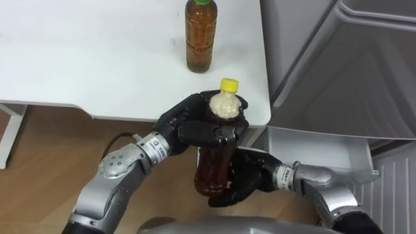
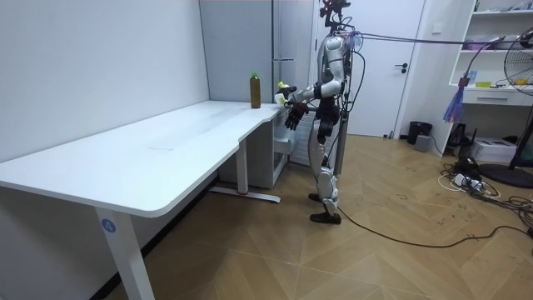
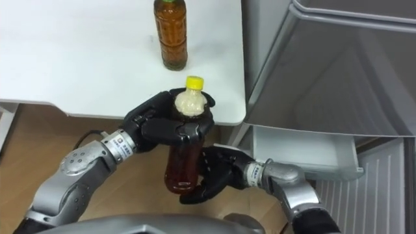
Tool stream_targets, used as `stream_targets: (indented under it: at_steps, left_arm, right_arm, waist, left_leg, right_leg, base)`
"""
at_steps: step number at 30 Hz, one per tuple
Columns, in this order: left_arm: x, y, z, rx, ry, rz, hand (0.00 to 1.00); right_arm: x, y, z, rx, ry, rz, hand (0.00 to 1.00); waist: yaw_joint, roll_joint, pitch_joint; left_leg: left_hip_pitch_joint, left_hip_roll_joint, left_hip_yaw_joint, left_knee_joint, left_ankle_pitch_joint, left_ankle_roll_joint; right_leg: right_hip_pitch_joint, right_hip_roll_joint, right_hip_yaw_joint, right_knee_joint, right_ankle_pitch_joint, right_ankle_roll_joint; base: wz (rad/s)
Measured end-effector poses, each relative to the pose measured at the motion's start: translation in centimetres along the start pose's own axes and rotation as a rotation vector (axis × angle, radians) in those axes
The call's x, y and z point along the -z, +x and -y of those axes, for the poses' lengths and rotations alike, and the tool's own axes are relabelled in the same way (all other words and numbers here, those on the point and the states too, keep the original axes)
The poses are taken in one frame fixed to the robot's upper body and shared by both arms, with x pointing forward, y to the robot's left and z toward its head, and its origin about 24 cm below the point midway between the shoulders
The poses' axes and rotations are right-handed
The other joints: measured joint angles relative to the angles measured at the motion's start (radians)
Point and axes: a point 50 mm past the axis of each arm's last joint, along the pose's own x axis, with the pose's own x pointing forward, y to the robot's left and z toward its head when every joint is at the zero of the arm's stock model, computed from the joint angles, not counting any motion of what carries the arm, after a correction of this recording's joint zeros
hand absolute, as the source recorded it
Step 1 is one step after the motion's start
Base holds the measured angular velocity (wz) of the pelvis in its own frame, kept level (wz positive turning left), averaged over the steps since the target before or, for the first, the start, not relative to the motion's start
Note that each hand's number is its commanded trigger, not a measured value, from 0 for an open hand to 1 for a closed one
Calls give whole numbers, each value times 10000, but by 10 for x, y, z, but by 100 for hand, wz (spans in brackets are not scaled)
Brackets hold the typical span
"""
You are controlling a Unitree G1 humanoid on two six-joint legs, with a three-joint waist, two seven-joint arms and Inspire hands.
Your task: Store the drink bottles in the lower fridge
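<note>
1. The left hand [image 1: 203, 128] curls round the shoulder of a yellow-capped bottle [image 1: 213, 168] of brown drink, held upright just off the desk's [image 1: 78, 58] near right corner.
2. The right hand [image 1: 247, 179] is open by the same bottle lower down, not yet gripping it.
3. A green-capped bottle [image 1: 199, 36] stands on the desk near its right edge, well apart from both hands.
4. The grey fridge [image 1: 338, 65] stands right of the desk.

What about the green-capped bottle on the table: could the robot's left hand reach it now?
Probably not yet: the left hand is curled round the yellow-capped bottle, the right hand open near its base. The green-capped bottle stands just ahead, nothing between.
</note>
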Motion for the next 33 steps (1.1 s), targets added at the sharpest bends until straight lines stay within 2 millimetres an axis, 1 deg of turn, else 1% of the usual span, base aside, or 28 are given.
stream_targets:
  at_steps: [5, 7, 10, 14, 23, 30, 31, 32, 33]
  left_arm:
    - [0, -1, -1, -28, 213, -106, 100]
    - [1, 0, 0, -37, 640, -201, 100]
    - [3, 0, 1, -9, 1124, -466, 100]
    - [5, 2, 4, 59, 1607, -729, 100]
    - [3, 1, 3, 79, 1841, -572, 100]
    - [5, 3, 9, 193, 1873, -555, 100]
    - [5, 3, 9, 213, 1881, -558, 100]
    - [5, 4, 10, 216, 1968, -583, 100]
    - [5, 4, 10, 223, 2017, -586, 100]
  right_arm:
    - [-5, 0, -5, -284, -187, 233, 0]
    - [-4, -1, -8, -328, -78, 394, 0]
    - [-4, -1, -10, -384, 161, 664, 0]
    - [-8, -1, -9, -444, 353, 964, 0]
    - [-12, -1, -10, -593, 168, 1322, 0]
    - [-13, 0, -13, -820, 641, 1772, 0]
    - [-13, 1, -14, -874, 722, 1805, 8]
    - [-12, 1, -15, -936, 840, 1862, 43]
    - [-12, 1, -16, -960, 901, 1891, 98]
  waist:
    - [-4, 112, 44]
    - [6, 141, 31]
    - [-14, 177, 47]
    - [-41, 175, 45]
    - [-53, 148, 38]
    - [-61, 138, 37]
    - [-63, 138, 36]
    - [-67, 139, 35]
    - [-67, 138, 35]
  left_leg:
    - [-11, -27, -37, -12, -2, 4]
    - [-4, -29, -37, -32, -3, 5]
    - [-9, -34, -30, -11, -2, 6]
    - [-7, -26, -30, -8, -2, 6]
    - [-3, -36, -46, 3, -1, 7]
    - [-11, -49, -59, -27, -2, 9]
    - [-5, -51, -63, -29, -2, 9]
    - [6, -57, -76, -26, -2, 9]
    - [7, -61, -85, -24, -2, 9]
  right_leg:
    - [5, 6, 22, 34, 5, -8]
    - [9, 6, 22, 37, 5, -8]
    - [-4, -1, 23, 40, 5, -8]
    - [-9, -11, 21, 39, 5, -8]
    - [-2, -20, 17, 39, 5, -7]
    - [-3, -11, 27, 38, 4, -6]
    - [5, -11, 30, 37, 4, -6]
    - [16, -11, 31, 38, 4, -6]
    - [19, -11, 31, 38, 4, -6]
  base:
    - [1]
    - [0]
    - [0]
    - [0]
    - [0]
    - [0]
    - [0]
    - [0]
    - [0]
